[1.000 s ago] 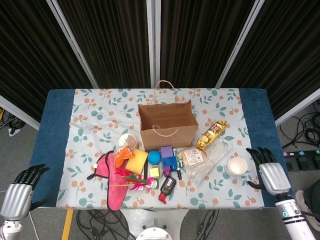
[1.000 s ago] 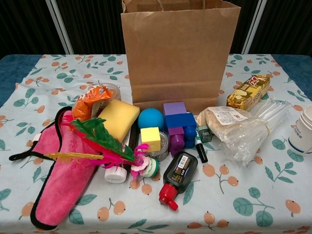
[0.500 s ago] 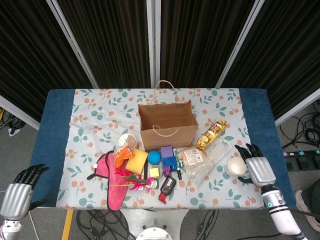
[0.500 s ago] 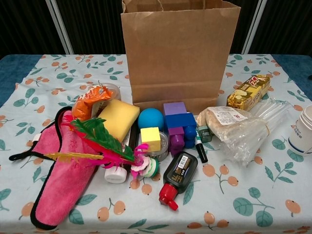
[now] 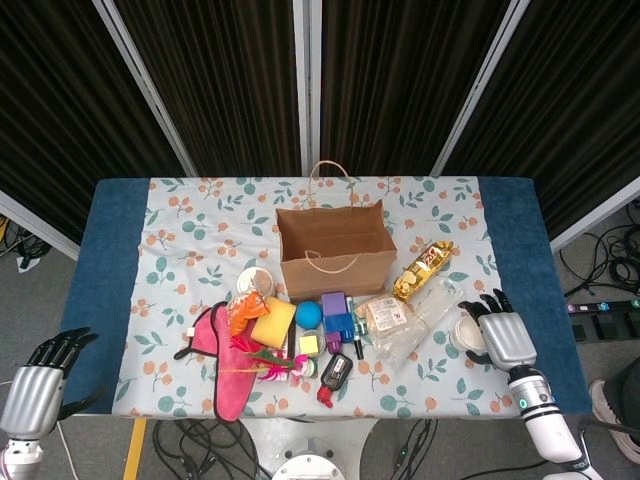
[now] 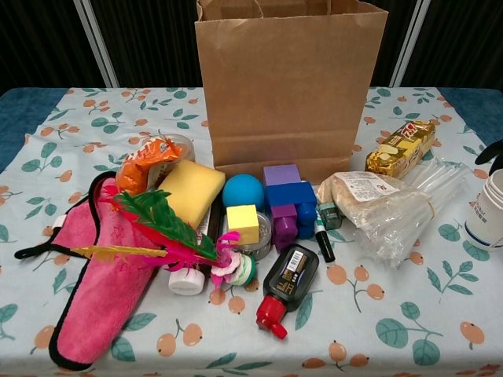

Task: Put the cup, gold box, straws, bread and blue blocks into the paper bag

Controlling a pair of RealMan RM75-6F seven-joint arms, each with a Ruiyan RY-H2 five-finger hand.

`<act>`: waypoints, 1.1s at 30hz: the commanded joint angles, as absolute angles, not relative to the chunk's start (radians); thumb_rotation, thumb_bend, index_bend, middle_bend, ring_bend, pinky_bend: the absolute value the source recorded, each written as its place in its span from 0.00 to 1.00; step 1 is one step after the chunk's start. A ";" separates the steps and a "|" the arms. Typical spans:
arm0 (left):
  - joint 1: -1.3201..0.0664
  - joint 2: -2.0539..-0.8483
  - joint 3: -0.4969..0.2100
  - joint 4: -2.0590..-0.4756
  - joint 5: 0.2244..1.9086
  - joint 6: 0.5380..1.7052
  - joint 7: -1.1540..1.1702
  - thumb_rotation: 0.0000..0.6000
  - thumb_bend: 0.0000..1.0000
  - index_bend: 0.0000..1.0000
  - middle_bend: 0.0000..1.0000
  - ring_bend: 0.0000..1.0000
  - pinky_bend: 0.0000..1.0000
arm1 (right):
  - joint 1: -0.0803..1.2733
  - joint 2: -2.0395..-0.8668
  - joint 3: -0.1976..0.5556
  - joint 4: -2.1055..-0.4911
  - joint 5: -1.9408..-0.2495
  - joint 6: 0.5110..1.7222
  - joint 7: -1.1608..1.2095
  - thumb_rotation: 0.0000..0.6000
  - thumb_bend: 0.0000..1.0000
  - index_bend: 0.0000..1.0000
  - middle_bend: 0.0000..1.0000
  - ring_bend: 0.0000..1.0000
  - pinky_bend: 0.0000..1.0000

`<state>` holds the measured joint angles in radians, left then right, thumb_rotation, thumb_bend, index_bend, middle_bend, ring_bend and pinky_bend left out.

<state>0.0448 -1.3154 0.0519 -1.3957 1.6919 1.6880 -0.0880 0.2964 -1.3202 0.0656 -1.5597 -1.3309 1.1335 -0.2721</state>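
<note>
One cup (image 5: pixel 466 331), at the lower right of the head view, is reached by the right hand (image 5: pixel 503 336), fingers spread and empty; its wall should be wrapped evenly, avoiding the straws (image 5: pixel 425 318).

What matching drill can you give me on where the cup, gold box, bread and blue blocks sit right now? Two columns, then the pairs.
Things:
1. cup
2. gold box
3. bread
4. blue blocks

Places:
A. directly in front of the paper bag, among the purple blocks
B. beside the bag's right side, lying at a slant
C. right end of the cloth, under the right hand
D. wrapped, against the straws

Pairs: 1-C, 2-B, 3-D, 4-A
</note>
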 commanded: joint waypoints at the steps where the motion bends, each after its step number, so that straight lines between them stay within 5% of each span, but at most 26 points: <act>1: 0.045 -1.316 0.053 -1.394 1.692 1.689 -0.089 1.00 0.17 0.29 0.31 0.21 0.26 | 0.293 -1.324 0.068 -1.555 -1.331 1.149 -0.271 1.00 0.09 0.31 0.35 0.20 0.10; 7: 0.044 -1.316 0.054 -1.395 1.695 1.689 -0.088 1.00 0.17 0.29 0.31 0.21 0.26 | 0.278 -1.308 0.070 -1.566 -1.358 1.205 -0.255 1.00 0.14 0.41 0.43 0.28 0.15; 15: 0.044 -1.317 0.055 -1.396 1.696 1.688 -0.085 1.00 0.17 0.29 0.31 0.21 0.26 | 0.258 -1.169 0.111 -1.743 -1.416 1.317 -0.243 1.00 0.14 0.42 0.44 0.29 0.16; 25: 0.045 -1.319 0.057 -1.395 1.697 1.688 -0.088 1.00 0.17 0.29 0.31 0.21 0.26 | 0.311 -0.890 0.337 -2.180 -1.403 1.458 -0.400 1.00 0.15 0.43 0.44 0.29 0.16; 33: 0.041 -1.322 0.059 -1.392 1.700 1.684 -0.096 1.00 0.17 0.29 0.31 0.21 0.26 | 0.478 -0.921 0.484 -2.290 -1.261 1.432 -0.520 1.00 0.15 0.43 0.44 0.29 0.16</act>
<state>0.0415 -1.3218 0.0590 -1.3921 1.6997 1.6842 -0.0961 0.4231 -0.8975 0.4520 -2.2662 -1.3085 1.4373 -0.4754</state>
